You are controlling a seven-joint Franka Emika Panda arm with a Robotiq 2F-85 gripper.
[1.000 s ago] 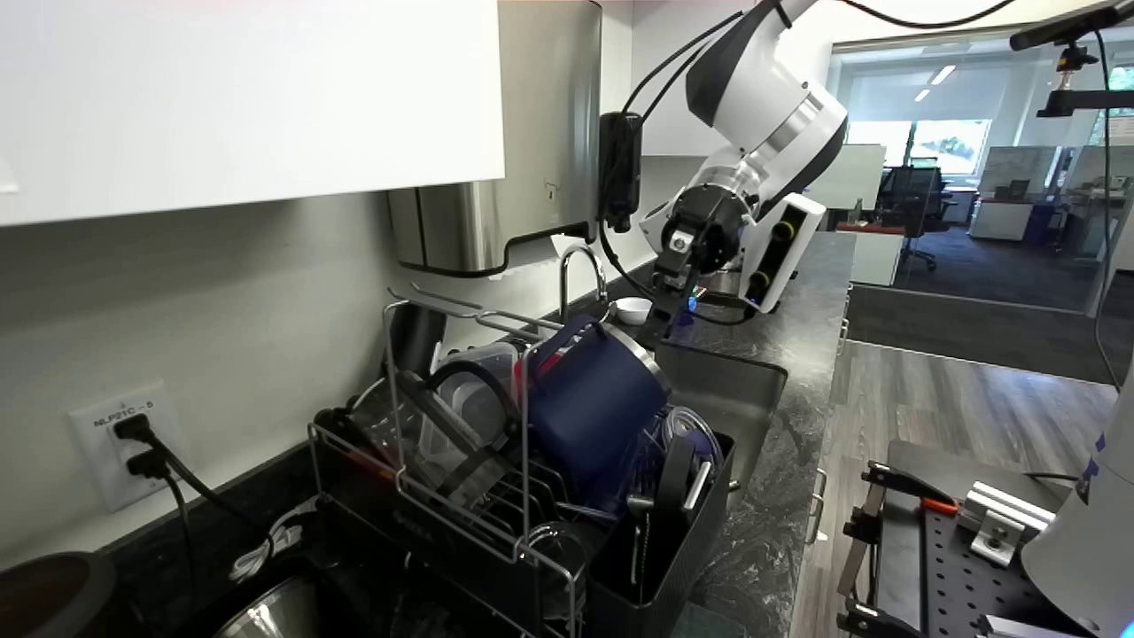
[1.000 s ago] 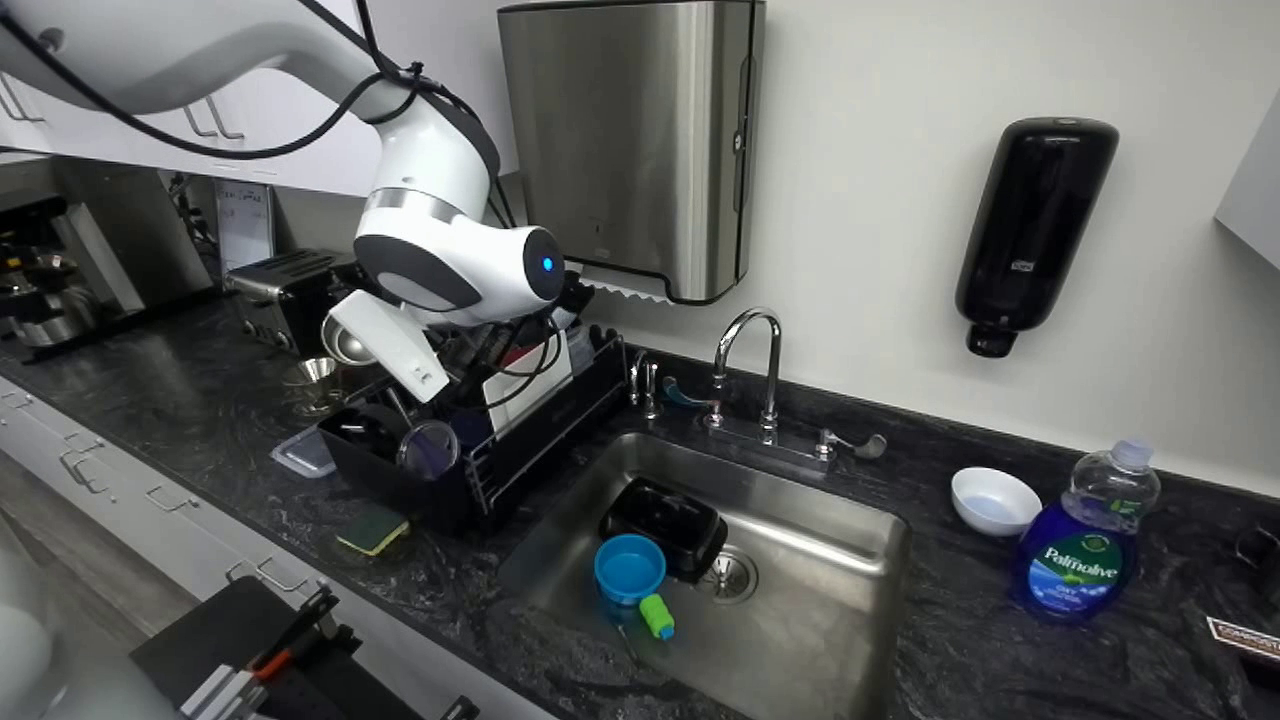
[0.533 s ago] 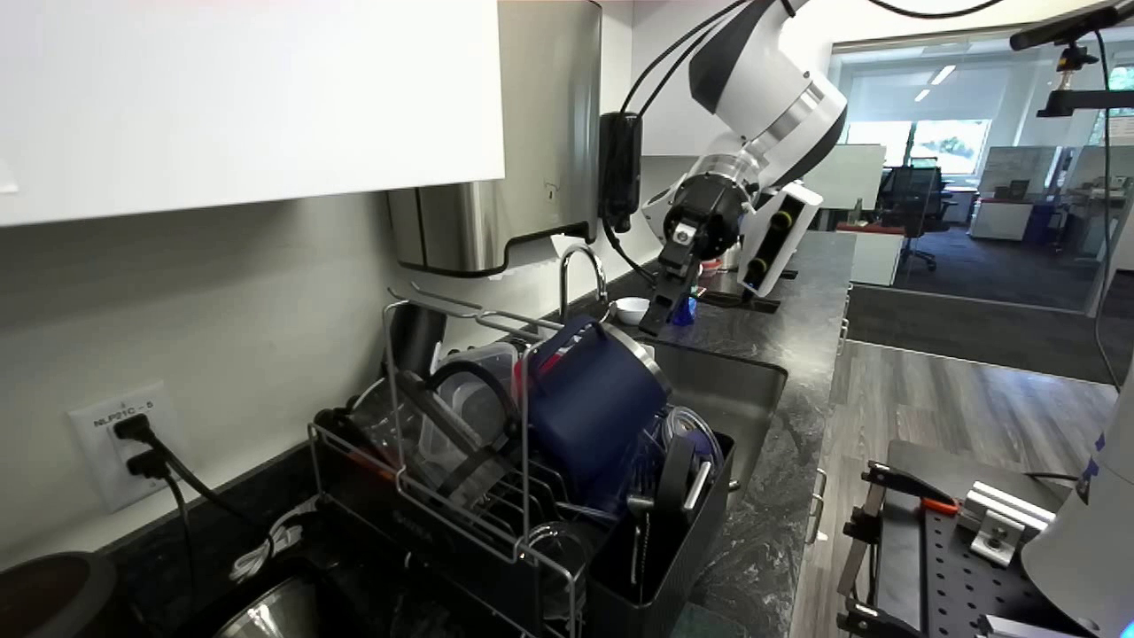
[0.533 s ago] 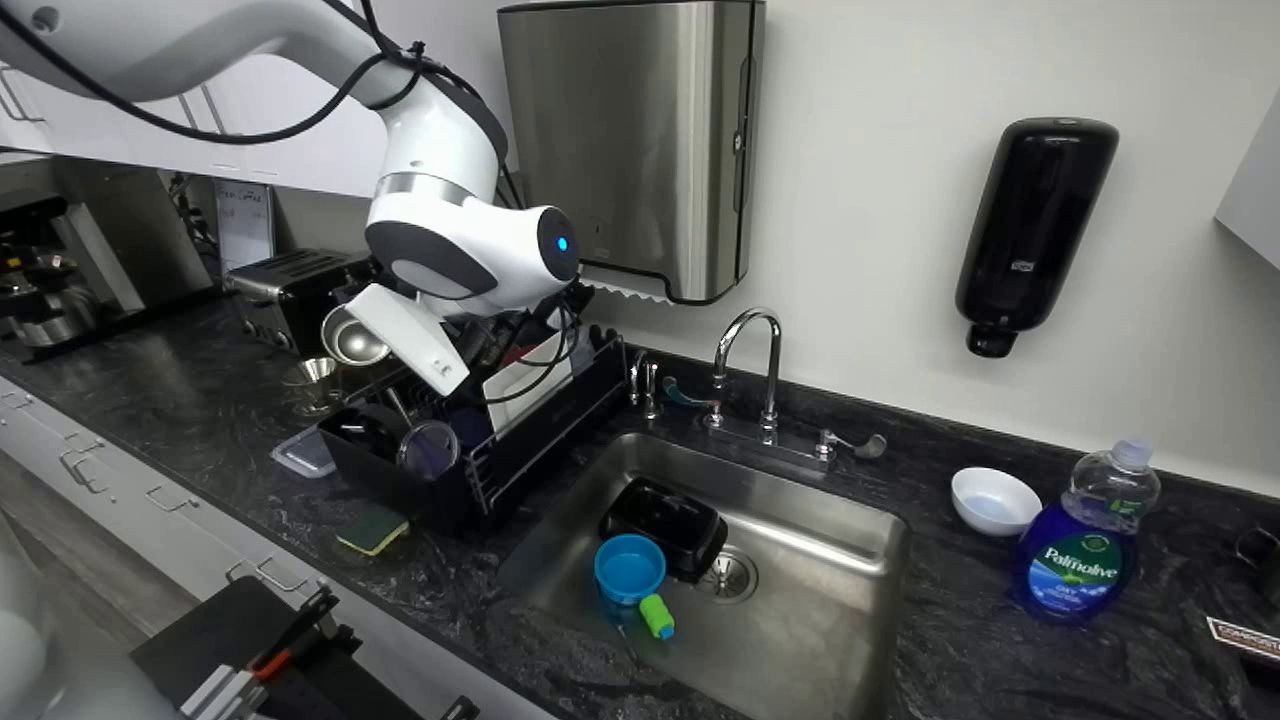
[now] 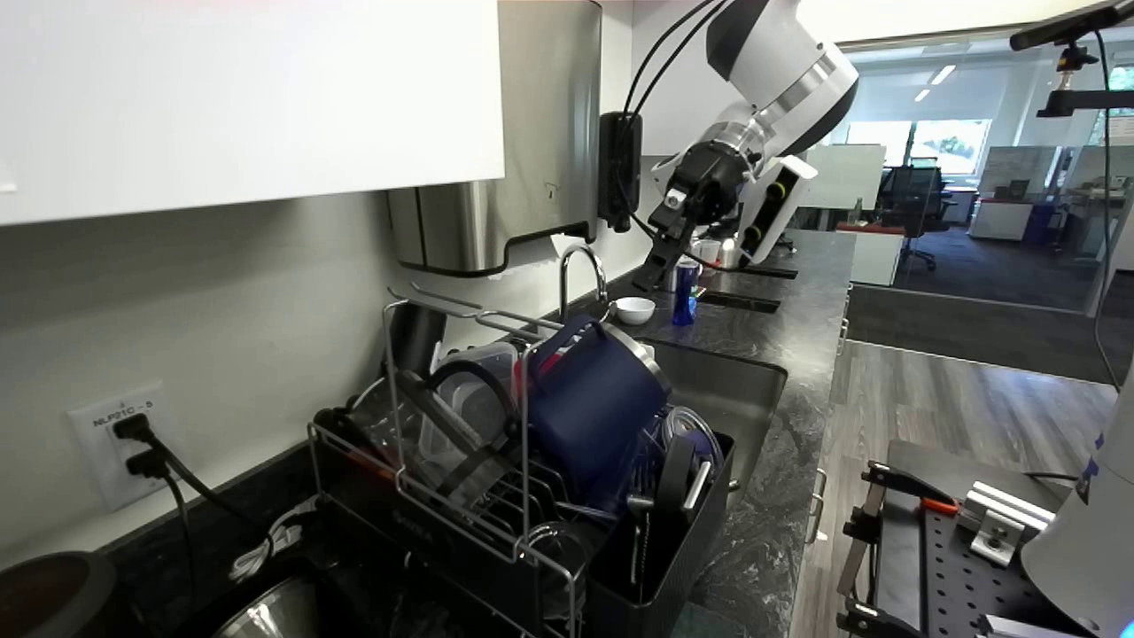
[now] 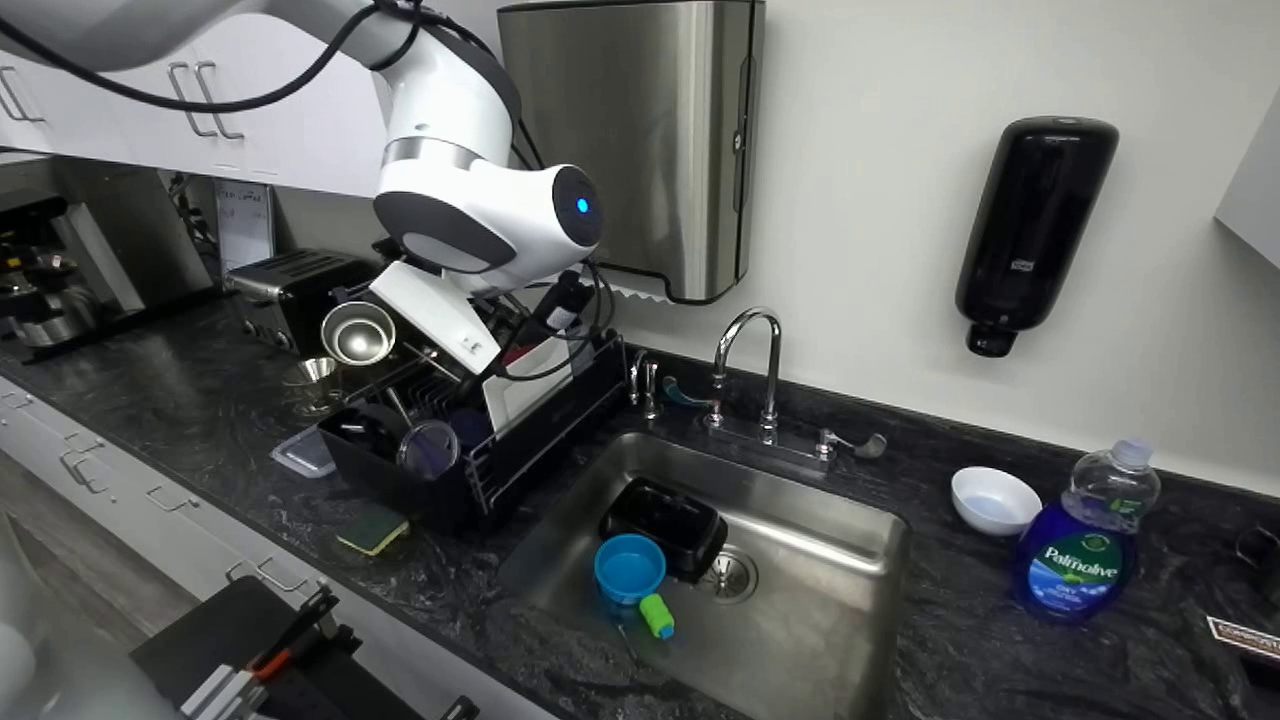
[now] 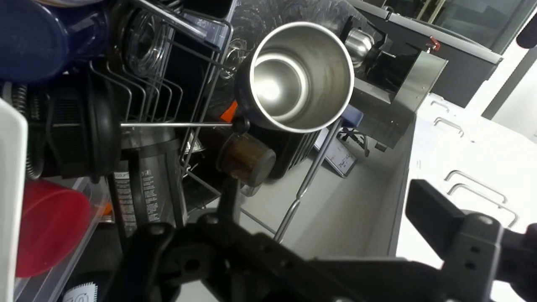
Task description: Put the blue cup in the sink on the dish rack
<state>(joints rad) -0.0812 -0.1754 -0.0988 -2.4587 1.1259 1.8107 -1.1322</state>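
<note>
Gripper: spreads wide, holds nothing. Blue cup: sits in sink, lower centre of frame. Navy mug: tilts in dish rack.

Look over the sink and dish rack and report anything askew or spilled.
The navy mug looks askew: it tilts on the crowded dish rack, its mouth not turned down, so it may drain poorly. I see no clear spill in the sink.
</note>
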